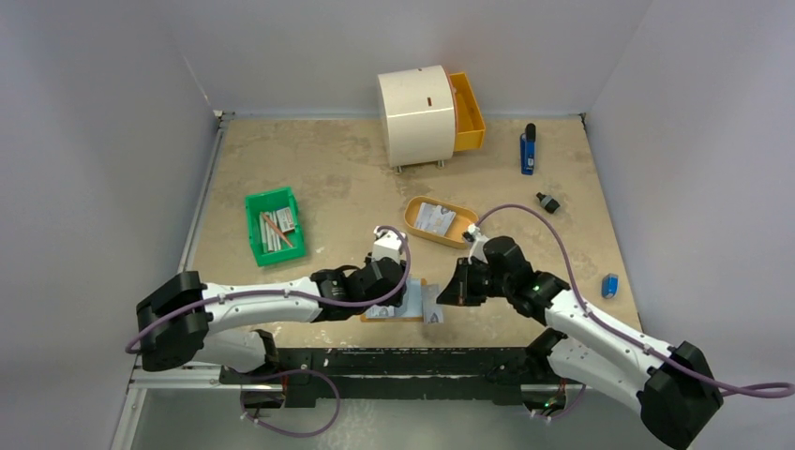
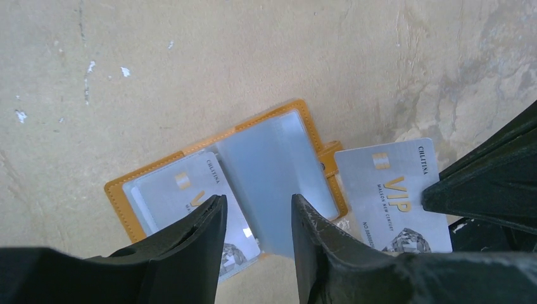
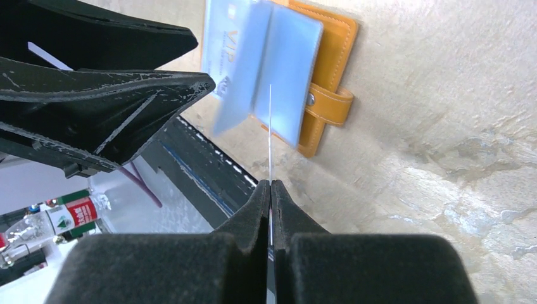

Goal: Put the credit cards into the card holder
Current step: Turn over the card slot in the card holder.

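Note:
The tan card holder (image 2: 118, 193) lies open near the table's front edge, its strap (image 3: 329, 104) off to one side. One credit card (image 2: 171, 190) sits in its left clear sleeve. A middle clear sleeve (image 2: 272, 168) stands partly lifted. My left gripper (image 2: 256, 212) hovers over the holder with its jaws apart, the sleeve showing behind the gap. My right gripper (image 3: 270, 185) is shut on a second credit card (image 2: 386, 190), held on edge just right of the holder. From above, only the left gripper is over the holder (image 1: 394, 311).
A yellow oval tray (image 1: 414, 214) behind the grippers holds more pale cards (image 1: 435, 217). A green bin (image 1: 255, 208) of grey sticks is at the left. A white round cabinet (image 1: 417, 114) with a yellow drawer stands at the back. Small blue and black items (image 1: 528, 150) (image 1: 547, 202) (image 1: 610, 285) dot the right side.

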Tool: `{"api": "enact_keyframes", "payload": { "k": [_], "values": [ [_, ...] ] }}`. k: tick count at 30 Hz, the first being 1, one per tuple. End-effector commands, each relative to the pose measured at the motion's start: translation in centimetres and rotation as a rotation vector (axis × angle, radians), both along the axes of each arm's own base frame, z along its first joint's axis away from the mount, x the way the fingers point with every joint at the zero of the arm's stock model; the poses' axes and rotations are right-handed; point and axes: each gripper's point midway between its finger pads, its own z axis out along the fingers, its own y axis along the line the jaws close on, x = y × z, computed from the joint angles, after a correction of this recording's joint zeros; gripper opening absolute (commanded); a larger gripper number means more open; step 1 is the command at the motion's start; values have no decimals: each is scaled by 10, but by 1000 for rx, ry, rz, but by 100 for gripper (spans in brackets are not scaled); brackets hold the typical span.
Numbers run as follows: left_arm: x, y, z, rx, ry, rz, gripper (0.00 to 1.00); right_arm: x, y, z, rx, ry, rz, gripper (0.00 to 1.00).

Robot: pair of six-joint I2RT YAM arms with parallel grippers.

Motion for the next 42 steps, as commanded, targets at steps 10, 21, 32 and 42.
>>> {"api": "enact_keyframes", "payload": {
  "k": [10, 21, 32, 42],
  "values": [
    [14, 6, 32, -54, -76, 80, 43, 4, 14, 32, 8, 7, 79, 0],
    [15, 8, -1, 36, -49, 91, 38, -5, 14, 0, -59, 137, 112, 0],
    [17, 15, -14, 70, -47, 115, 36, -8, 6, -17, -106, 176, 79, 0],
    [15, 18, -24, 78, -36, 121, 34, -11, 4, -25, -121, 199, 79, 0]
  ]
}}
